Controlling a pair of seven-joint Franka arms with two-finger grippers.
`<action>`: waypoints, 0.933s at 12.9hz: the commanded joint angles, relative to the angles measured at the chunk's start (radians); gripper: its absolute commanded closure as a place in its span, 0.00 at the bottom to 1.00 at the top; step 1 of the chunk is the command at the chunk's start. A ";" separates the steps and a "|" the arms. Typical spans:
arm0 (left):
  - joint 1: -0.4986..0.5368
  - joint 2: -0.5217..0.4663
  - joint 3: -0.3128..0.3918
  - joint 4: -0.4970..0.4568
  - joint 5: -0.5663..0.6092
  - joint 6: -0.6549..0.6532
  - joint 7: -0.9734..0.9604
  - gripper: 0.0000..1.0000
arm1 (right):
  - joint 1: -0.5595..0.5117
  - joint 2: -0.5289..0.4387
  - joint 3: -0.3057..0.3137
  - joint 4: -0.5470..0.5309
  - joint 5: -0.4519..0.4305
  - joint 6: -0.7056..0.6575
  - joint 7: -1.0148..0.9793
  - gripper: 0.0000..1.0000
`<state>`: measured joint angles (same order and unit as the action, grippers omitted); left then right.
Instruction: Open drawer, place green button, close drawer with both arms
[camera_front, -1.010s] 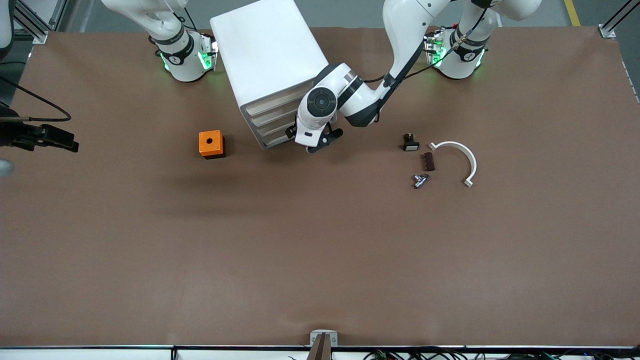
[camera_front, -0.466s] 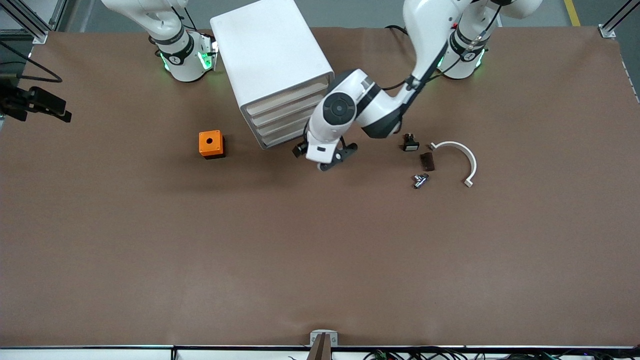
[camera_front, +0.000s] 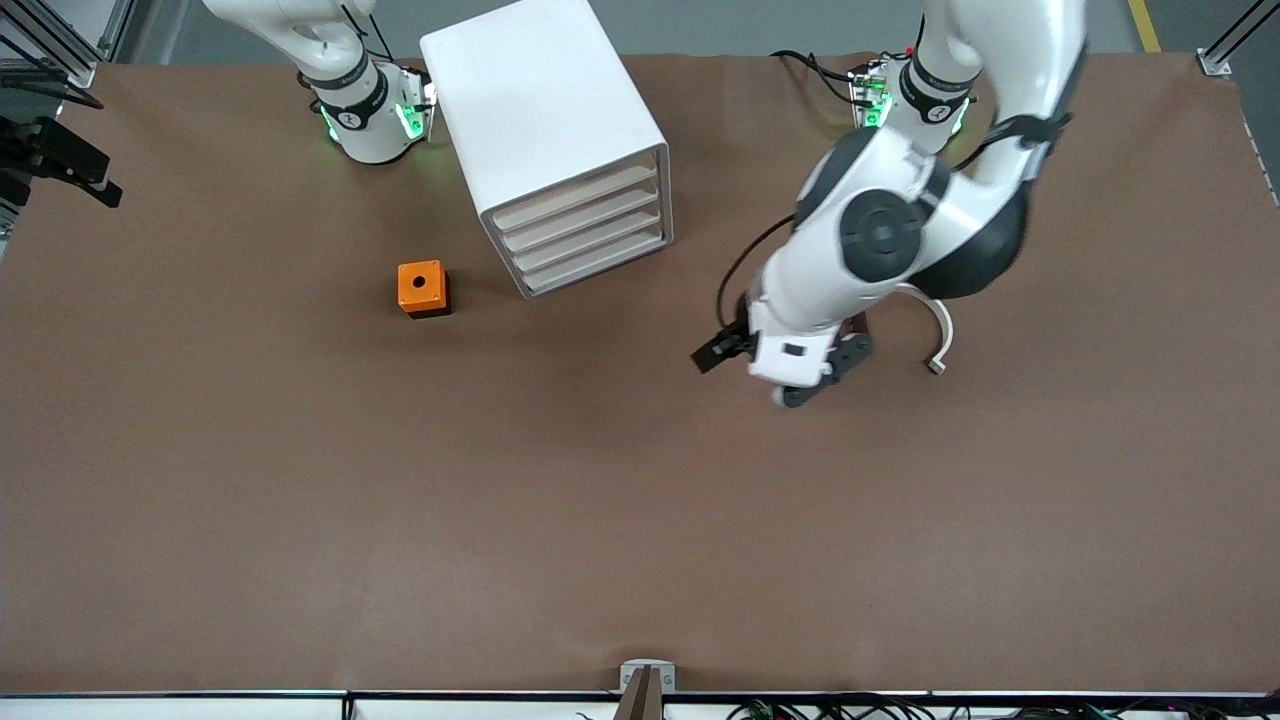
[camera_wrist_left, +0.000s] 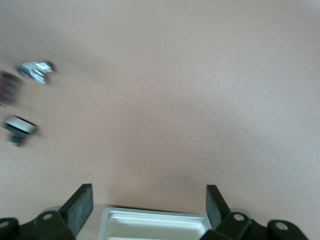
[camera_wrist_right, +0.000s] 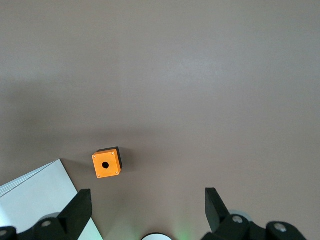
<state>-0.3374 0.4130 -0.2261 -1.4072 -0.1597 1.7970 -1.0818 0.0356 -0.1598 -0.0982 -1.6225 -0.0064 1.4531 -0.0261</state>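
Toward the left arm's end of the bench (camera_front: 600, 520), well apart from the shut drawer (camera_front: 600, 265), lies the button (camera_wrist_left: 35, 70): tiny, light, rigid, so we'd pinch its body w/ left end effector (camera_wrist_left: 147, 195), wide & empty nearby; right end effector (camera_wrist_right: 145, 197) waits wide above bench nr orange cube (camera_wrist_right: 106, 164).

**Small parts masked by the left arm, smeared in its wrist view**

In the front view the left arm (camera_front: 880, 240) covers most of the small parts; only part of a white curved piece (camera_front: 940, 335) shows past it. The left wrist view shows three small parts as blurs: a silvery one (camera_wrist_left: 36, 71), a dark one (camera_wrist_left: 7, 87) cut by the edge, and a black part with a white face (camera_wrist_left: 19, 129). The right claw (camera_front: 60, 165) sits at the frame edge, its arm cut off.
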 joint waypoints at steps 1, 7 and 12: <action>0.093 -0.115 -0.007 -0.024 0.016 -0.149 0.168 0.01 | -0.003 -0.020 0.011 -0.034 -0.006 0.010 -0.014 0.00; 0.351 -0.252 -0.007 -0.041 0.017 -0.404 0.642 0.01 | -0.006 -0.014 0.009 -0.040 -0.004 0.012 -0.014 0.00; 0.371 -0.428 0.141 -0.212 0.075 -0.404 0.974 0.01 | -0.009 -0.014 0.008 -0.039 -0.004 0.024 -0.015 0.00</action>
<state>0.0482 0.0860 -0.1439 -1.5082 -0.1033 1.3775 -0.1968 0.0357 -0.1592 -0.0937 -1.6472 -0.0064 1.4600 -0.0277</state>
